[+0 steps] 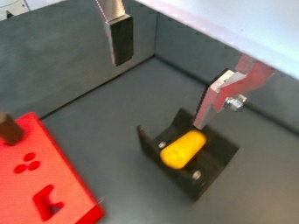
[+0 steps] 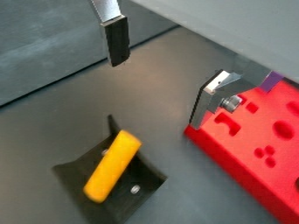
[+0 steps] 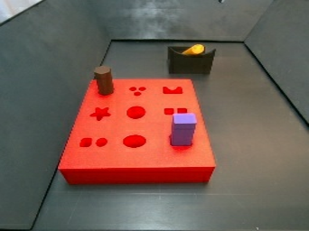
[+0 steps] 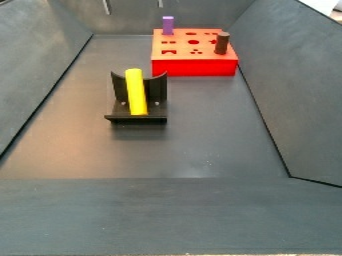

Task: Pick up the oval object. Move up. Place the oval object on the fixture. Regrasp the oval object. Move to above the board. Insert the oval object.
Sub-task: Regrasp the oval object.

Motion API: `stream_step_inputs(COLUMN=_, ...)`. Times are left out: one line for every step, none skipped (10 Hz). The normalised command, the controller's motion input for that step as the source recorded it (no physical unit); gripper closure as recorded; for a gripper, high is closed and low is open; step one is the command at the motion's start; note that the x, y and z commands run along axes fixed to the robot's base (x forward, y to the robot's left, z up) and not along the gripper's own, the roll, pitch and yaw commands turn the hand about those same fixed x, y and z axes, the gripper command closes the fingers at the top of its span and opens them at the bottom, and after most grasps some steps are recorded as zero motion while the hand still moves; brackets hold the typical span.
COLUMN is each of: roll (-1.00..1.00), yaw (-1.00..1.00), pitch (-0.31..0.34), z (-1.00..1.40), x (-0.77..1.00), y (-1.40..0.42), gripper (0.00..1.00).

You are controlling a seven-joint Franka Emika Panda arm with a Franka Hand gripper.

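Tool [image 2: 163, 74] nearest, fingers spread, empty — oval object [image 2: 112, 164] below, resting in fixture [image 2: 82, 162].

We logged the gripper [image 1: 176, 66] raised well above the floor, visible in both wrist views and barely in frame at the top of both side views. Its jaws stood wide apart with nothing between them. One finger [image 1: 121, 35] showed as a flat silver plate with a dark pad; the opposite finger [image 2: 215, 98] showed its silver plate and a bolt. Arm and wrist were not visible.
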Motion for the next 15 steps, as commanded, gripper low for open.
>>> stream_step_inputs(roll=1.00, yaw=0.03, pitch=-0.004, z=0.01, x=-0.02, y=-0.02, gripper=0.00)
stream_step_inputs(roll=1.00, yaw=0.03, pitch=-0.006, z=0.01, x=-0.02, y=-0.02, gripper=0.00)
stream_step_inputs(roll=1.00, yaw=0.03, pitch=-0.004, z=0.01, x=-0.02, y=-0.02, gripper=0.00)
stream_step_inputs(roll=1.00, yaw=0.03, pitch=0.001, z=0.01, x=-0.02, y=-0.02, gripper=0.00)
stream_step_inputs(roll=1.00, yaw=0.03, pitch=0.004, z=0.01, x=0.00, y=-0.02, gripper=0.00)
stream_step_inputs(roll=1.00, yaw=0.03, pitch=0.008, z=0.00, x=0.00, y=-0.02, gripper=0.00)
stream_step_inputs(roll=1.00, yaw=0.04, pitch=0.021, z=0.00, x=0.02, y=-0.02, gripper=0.00)
stream_step_inputs(roll=1.00, yaw=0.04, pitch=0.026, z=-0.01, x=0.03, y=-0.02, gripper=0.00)
stream_step_inputs(roll=1.00, yaw=0.05, pitch=0.046, z=-0.01, x=0.05, y=-0.03, gripper=0.00)
stream_step_inputs(roll=1.00, yaw=0.05, pitch=0.067, z=-0.01, x=0.06, y=-0.03, gripper=0.00)
stream_step_inputs(roll=1.00, yaw=0.07, pitch=0.099, z=-0.01, x=0.08, y=-0.03, gripper=0.00)
stream_step_inputs(roll=1.00, yaw=0.08, pitch=0.118, z=-0.01, x=0.08, y=-0.03, gripper=0.00)
stream_step_inputs(roll=0.75, yaw=0.11, pitch=0.131, z=-0.01, x=0.09, y=-0.04, gripper=0.00)
stream_step_inputs(roll=0.62, yaw=0.12, pitch=0.126, z=-0.01, x=0.09, y=-0.04, gripper=0.00)
stream_step_inputs(roll=0.38, yaw=0.14, pitch=0.109, z=-0.01, x=0.09, y=-0.03, gripper=0.00)
